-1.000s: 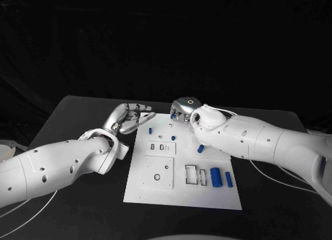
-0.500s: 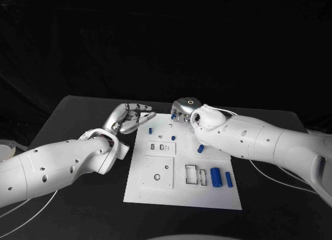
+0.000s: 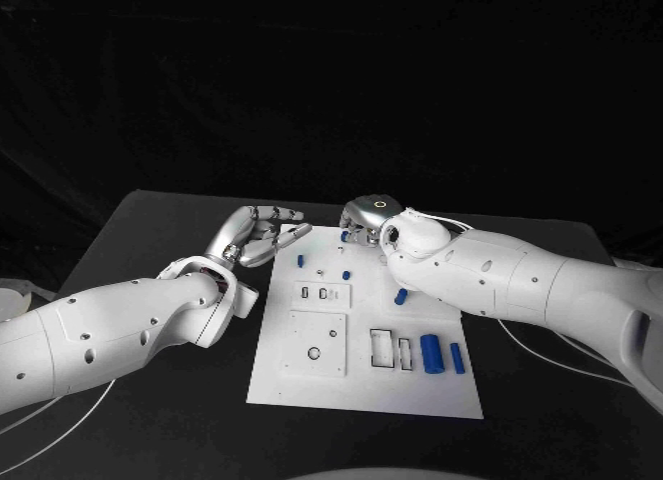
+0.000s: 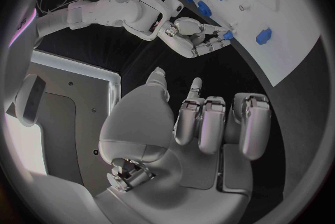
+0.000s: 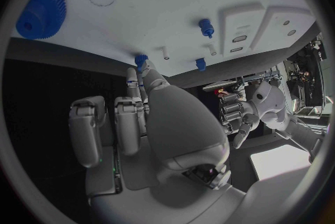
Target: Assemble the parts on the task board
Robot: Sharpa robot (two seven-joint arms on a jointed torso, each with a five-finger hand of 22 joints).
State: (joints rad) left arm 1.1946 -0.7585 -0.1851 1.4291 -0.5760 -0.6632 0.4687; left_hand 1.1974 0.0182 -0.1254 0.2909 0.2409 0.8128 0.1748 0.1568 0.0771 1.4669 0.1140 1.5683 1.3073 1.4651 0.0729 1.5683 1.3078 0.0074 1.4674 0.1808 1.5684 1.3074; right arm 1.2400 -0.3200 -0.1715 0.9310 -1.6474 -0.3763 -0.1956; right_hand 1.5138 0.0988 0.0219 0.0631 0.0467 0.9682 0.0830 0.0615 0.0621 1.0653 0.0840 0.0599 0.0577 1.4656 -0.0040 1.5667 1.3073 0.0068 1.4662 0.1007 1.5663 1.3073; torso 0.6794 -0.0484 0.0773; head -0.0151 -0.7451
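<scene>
The desk [image 3: 158, 225] is black. On it lies the white task board [image 3: 363, 385], with dark-outlined rectangular cut-outs and small blue parts [image 3: 432, 353]. A toothed blue gear [image 5: 42, 9] sits beside a thin grey circle outline on the white board. Both arms are white with small dark holes; the left hand [image 3: 259, 232] and right hand [image 3: 366, 218] are silver, their fingers [image 4: 209, 129] pale grey.

- The bench [image 3: 158, 230] is black and stands against a dark backdrop.
- The white board [image 3: 418, 385] lies flat at its middle, long side running away from the robot.
- A white round thing [image 3: 3, 303] sits at the bench's left edge, partly cut off.
</scene>
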